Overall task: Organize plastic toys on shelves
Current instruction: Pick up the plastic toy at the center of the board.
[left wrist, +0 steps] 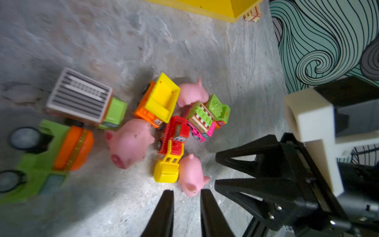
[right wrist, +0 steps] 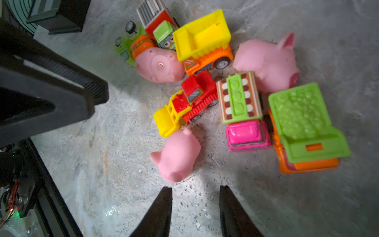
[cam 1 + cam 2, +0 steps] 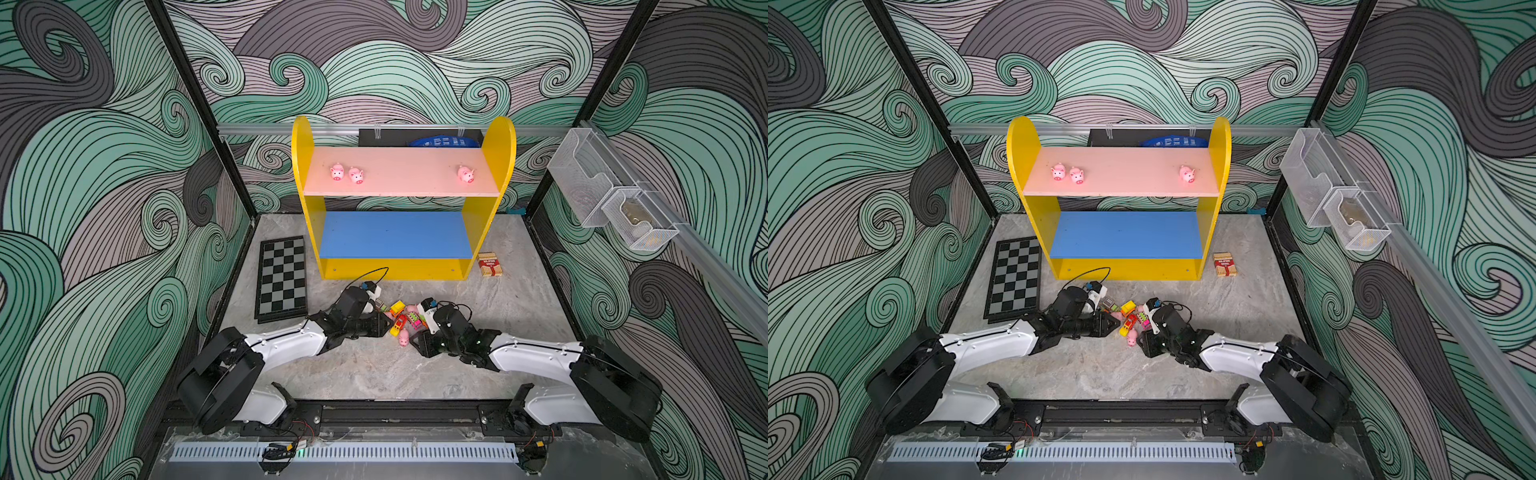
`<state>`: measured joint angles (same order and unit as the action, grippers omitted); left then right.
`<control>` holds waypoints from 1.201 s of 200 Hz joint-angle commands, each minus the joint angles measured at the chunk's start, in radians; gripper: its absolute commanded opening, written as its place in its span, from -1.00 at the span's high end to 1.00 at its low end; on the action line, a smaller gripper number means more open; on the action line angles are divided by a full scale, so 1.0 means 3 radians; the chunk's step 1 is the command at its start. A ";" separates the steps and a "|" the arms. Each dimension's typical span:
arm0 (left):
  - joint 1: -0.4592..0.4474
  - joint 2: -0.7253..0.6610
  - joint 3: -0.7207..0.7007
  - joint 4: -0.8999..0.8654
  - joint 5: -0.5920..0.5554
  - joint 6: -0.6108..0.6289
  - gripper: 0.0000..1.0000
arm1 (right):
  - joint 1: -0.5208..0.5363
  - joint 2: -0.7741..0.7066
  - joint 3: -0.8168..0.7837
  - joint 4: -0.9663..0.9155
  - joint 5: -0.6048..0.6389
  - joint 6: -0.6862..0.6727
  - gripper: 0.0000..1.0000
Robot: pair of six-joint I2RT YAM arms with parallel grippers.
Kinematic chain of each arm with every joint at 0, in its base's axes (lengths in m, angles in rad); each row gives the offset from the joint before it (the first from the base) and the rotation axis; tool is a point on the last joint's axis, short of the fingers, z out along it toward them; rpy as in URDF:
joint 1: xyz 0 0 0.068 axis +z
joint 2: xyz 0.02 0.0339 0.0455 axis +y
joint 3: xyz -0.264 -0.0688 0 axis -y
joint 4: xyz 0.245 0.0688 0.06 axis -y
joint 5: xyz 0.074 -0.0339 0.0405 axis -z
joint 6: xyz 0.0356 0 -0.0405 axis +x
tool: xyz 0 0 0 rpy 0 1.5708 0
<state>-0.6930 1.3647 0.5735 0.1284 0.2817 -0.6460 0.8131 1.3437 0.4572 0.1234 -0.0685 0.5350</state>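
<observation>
The yellow shelves [image 3: 309,208] stand at the back, with three pink pigs [image 3: 356,175] on the pale pink upper board; the blue lower board [image 3: 395,235] is bare. A heap of toys lies on the table: yellow dump truck [image 1: 162,100], red loader [image 2: 194,96], pink truck [image 2: 246,133], green trucks and three pigs. My left gripper [image 1: 187,192] is open a little, its tips at the snout of the nearest pig [image 1: 190,176]. My right gripper [image 2: 195,187] is open and empty, just short of the same pig [image 2: 178,156].
A grey-black checkerboard [image 3: 281,278] lies left of the shelves and a red-and-tan card box [image 3: 489,264] to their right. Wire mesh baskets [image 3: 611,195] hang on the right wall. The two grippers face each other closely across the heap.
</observation>
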 commanded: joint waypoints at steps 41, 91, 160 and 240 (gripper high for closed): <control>0.0336 -0.0281 -0.0022 -0.0469 -0.0243 0.0289 0.45 | 0.0003 0.0247 0.0275 -0.0015 -0.0158 0.0065 0.23; 0.0479 -0.0395 -0.0071 -0.0521 -0.0233 0.0343 0.45 | 0.0012 0.0342 0.0284 -0.0013 -0.0218 0.0077 0.24; 0.0510 -0.0395 -0.0078 -0.0522 -0.0228 0.0354 0.45 | 0.0056 0.0489 0.0352 -0.0007 -0.0233 0.0067 0.25; 0.0515 -0.0387 -0.0090 -0.0522 -0.0223 0.0359 0.46 | 0.0065 0.0573 0.0328 -0.0010 -0.0088 0.0078 0.65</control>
<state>-0.5453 1.2591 0.5526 -0.0086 0.2199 -0.5571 0.8265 1.4963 0.5495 0.1329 -0.1261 0.5629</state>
